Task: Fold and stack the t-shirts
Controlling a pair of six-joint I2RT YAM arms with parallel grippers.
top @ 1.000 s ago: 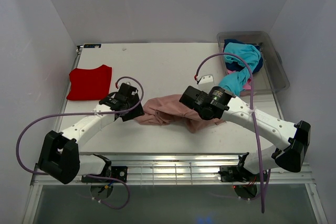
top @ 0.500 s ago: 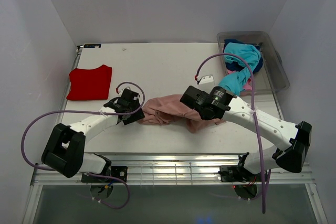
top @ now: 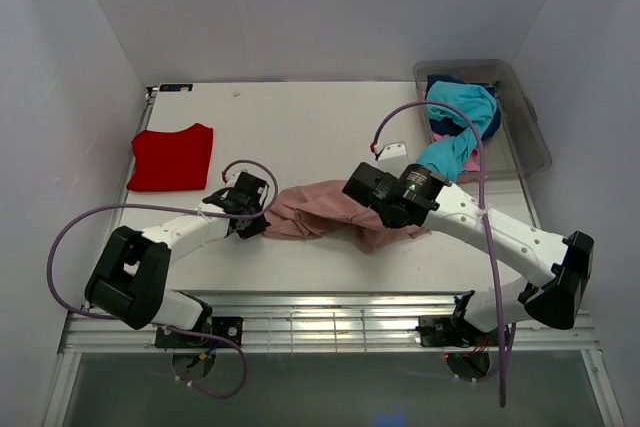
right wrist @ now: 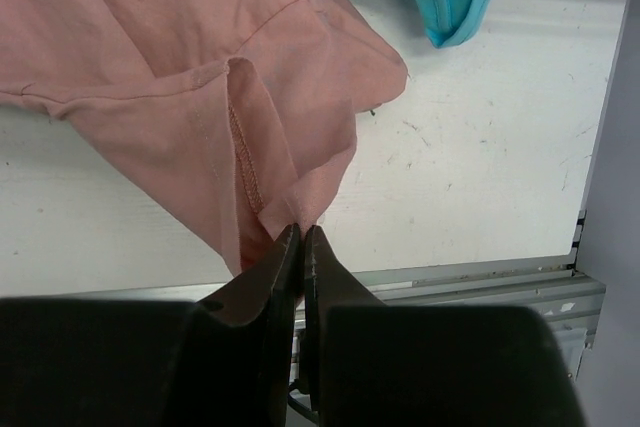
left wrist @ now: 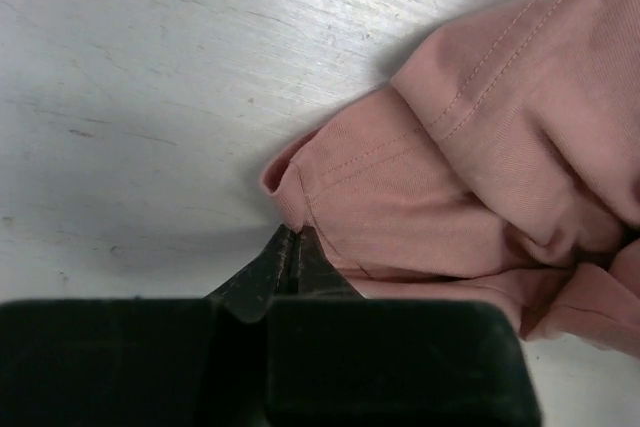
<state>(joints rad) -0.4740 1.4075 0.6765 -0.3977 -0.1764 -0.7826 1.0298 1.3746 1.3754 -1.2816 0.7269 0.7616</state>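
A dusty-pink t-shirt (top: 318, 211) lies bunched at the table's middle. My left gripper (top: 262, 223) is at its left end, and in the left wrist view the jaws (left wrist: 293, 231) are shut on the folded hem corner of the pink cloth (left wrist: 480, 167). My right gripper (top: 358, 197) hangs over the shirt's right part, shut on a small fold of its cloth (right wrist: 200, 77) well above the table. A red t-shirt (top: 172, 157) lies flat at the left. A turquoise t-shirt (top: 455, 147) spills out of the bin over navy and bright pink cloth.
The clear grey bin (top: 528, 132) stands at the back right corner. A small white piece (top: 392, 151) sits on the right gripper beside the purple cable. The table's metal front edge (right wrist: 480, 275) runs across the lower part of the right wrist view.
My left gripper went down to the pink shirt's left end and shut on its hem. The right arm has held still with its fold of cloth.
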